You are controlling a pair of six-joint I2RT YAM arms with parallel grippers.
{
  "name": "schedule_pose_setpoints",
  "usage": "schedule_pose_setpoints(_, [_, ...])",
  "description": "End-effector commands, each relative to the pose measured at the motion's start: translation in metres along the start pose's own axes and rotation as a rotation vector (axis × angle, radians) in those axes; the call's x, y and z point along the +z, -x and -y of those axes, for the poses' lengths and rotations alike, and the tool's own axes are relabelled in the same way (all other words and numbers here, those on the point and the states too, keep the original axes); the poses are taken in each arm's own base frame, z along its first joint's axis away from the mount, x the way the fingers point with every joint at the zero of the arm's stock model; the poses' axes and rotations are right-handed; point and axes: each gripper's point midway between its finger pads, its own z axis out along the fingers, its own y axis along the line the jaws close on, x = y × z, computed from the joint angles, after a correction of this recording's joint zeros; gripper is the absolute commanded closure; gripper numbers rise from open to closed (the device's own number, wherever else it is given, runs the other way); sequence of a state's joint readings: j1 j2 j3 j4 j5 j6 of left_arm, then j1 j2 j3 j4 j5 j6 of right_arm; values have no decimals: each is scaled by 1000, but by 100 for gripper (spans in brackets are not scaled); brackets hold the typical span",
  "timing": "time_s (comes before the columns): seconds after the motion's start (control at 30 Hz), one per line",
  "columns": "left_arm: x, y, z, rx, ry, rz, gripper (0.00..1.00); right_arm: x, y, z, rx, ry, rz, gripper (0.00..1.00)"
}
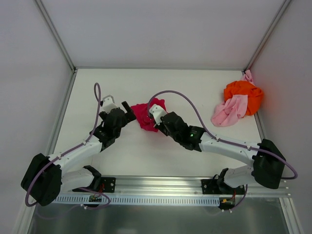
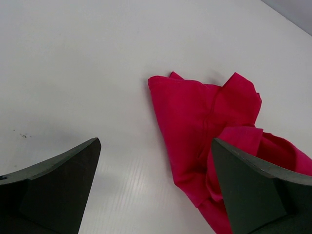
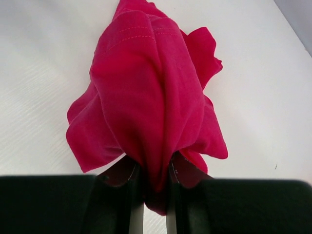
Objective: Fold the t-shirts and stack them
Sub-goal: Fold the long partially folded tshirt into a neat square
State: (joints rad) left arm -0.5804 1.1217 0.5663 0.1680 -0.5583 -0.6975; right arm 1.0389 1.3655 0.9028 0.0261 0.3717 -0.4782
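Nearest, over the bare desk (image 1: 146,156), found the left fingers (image 2: 53,190) spread wide and empty, low and just beside the crimson t-shirt (image 2: 195,122). Saw one finger overlap the cloth's edge in the wrist view; could not tell whether touching.

Next, found the right fingers (image 3: 122,195) drawn narrow and pinched on a bunched fold of that shirt, with the rest crumpled at the desk's middle between the two arms. Judged the shirt not yet spread, so folding not begun.

Feared a lift of the whole wad: gripped through several layers mid-cloth rather than at a hem, so likely to come up twisted or slide out of so slim a pinch. Feared also a knock between arms working so close over one cloth.

Farther off, in the far right corner, saw the orange t-shirt (image 1: 243,95) and pale pink t-shirt (image 1: 229,111) heaped together, touching, unfolded, well apart from the crimson one. Saw no bin, tray or basket, and nothing stacked.
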Motion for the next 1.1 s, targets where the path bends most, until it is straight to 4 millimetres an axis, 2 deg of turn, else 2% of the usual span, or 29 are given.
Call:
schedule_pose_setpoints(0.0, [2,22,12,-61,-17,59,1,-17,22,-1,19,37,97,99])
schedule_pose_setpoints(0.17, [0,26,8,-54,-13,78,1,-32,33,6,11,17,154,99])
schedule_pose_setpoints(0.5, [2,18,7,-57,-12,58,1,-59,36,4,-39,-42,181,99])
schedule_pose_setpoints(0.73, [-4,21,0,-61,0,75,1,-83,40,2,-24,-39,239,99])
schedule_pose_setpoints(0.9, [-10,24,-5,-67,-3,89,1,-91,51,1,-24,-23,270,99])
schedule_pose_setpoints(1.07, [-12,23,-9,-56,8,92,1,-82,66,-6,-91,19,229,99])
